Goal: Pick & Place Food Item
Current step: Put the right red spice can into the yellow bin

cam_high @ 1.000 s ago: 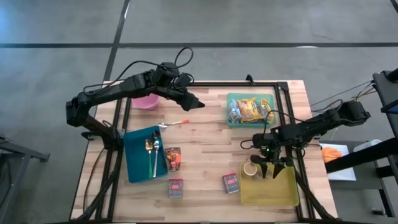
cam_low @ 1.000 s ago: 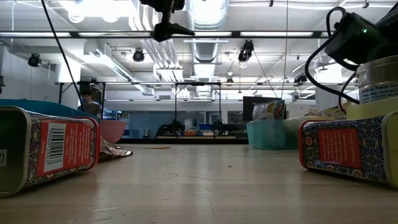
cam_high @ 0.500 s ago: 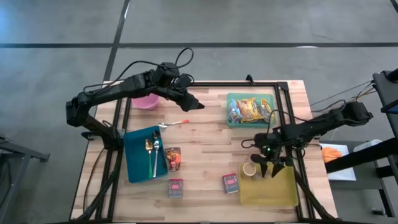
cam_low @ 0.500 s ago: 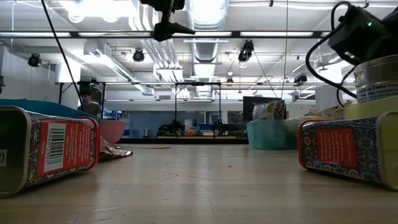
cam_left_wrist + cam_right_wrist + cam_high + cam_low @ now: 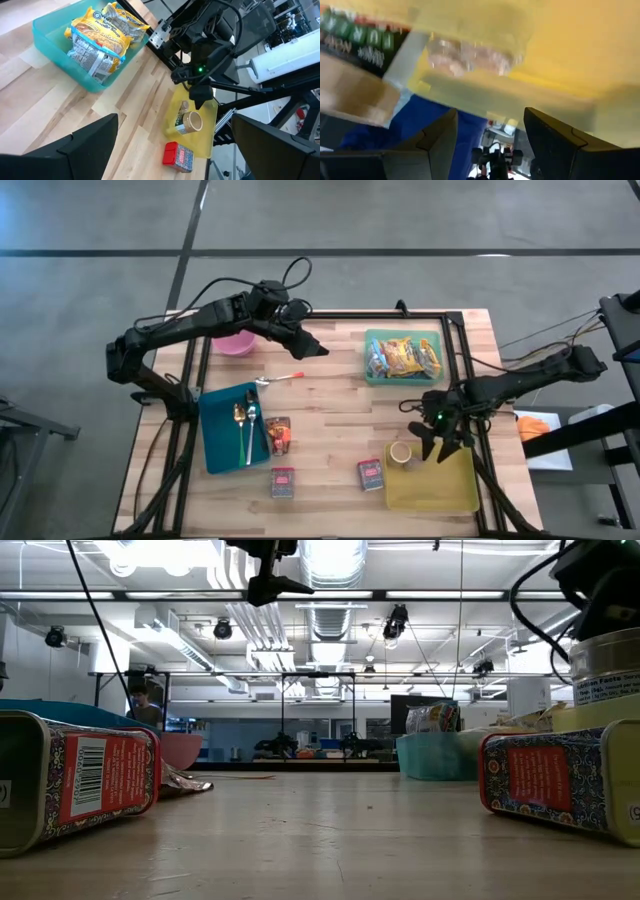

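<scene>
Right gripper [image 5: 441, 450] hangs over the far left corner of the yellow tray [image 5: 440, 490], fingers parted and nothing between them, tips just beside the small can [image 5: 401, 453] that stands upright in that tray corner. From the left wrist view the can [image 5: 189, 121] shows its open round top, sitting in the tray [image 5: 207, 135] right under the right arm's dark fingers, not touching as far as I can tell. Left gripper [image 5: 315, 347] hovers high over the middle of the wooden table [image 5: 330, 395], spread wide, empty, well apart from everything. Teal bin [image 5: 403, 357] near the table's far right holds snack packets. Blue tray [image 5: 232, 428] on the left carries a spoon and fork [image 5: 245, 420], with a wrapped packet [image 5: 279, 435] just beside its edge. Two red tins lie on the near side of the table, one [image 5: 283, 482] toward the left and one [image 5: 371, 474] just beside the yellow tray. Pink bowl [image 5: 234, 344] sits at the far left under the left arm, and an orange-handled utensil [image 5: 283, 378] lies between it and the blue tray.
</scene>
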Controlling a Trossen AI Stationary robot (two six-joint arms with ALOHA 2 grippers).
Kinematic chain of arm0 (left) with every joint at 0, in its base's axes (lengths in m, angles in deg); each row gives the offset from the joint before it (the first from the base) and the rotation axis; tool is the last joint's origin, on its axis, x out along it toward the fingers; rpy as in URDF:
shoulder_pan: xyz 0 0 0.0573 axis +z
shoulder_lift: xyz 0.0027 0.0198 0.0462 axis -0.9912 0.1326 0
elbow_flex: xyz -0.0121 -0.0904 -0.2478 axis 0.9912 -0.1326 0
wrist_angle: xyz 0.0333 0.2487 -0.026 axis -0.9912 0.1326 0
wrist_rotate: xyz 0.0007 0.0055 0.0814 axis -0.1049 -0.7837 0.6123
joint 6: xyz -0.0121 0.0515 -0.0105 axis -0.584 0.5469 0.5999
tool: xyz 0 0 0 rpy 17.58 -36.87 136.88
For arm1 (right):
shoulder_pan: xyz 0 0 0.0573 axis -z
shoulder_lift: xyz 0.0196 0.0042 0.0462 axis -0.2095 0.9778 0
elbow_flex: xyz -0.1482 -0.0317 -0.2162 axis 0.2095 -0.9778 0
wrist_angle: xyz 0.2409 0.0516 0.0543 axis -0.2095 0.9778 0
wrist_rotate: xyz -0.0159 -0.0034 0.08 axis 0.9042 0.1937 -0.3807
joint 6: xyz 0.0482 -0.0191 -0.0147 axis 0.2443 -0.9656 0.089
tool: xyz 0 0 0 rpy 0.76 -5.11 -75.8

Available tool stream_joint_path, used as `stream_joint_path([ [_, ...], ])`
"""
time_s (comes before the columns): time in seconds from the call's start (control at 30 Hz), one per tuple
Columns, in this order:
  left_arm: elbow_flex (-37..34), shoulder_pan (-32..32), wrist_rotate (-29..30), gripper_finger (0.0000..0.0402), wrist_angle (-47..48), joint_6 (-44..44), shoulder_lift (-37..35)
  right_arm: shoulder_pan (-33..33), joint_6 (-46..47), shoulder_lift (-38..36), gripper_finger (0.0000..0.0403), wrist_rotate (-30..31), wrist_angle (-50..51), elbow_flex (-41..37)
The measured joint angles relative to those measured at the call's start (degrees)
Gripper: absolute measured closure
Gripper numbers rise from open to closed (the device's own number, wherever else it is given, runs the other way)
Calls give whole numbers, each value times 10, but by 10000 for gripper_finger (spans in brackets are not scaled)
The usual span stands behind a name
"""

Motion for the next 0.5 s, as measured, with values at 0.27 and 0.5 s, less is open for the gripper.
stream_joint_path([
  [0.27,0,0,-13,9,0,-8,0,-3,-85,-32,179,5,125,85],
  [0.5,0,0,-72,9,6,-8,0,-3,-286,11,179,110,261,199],
])
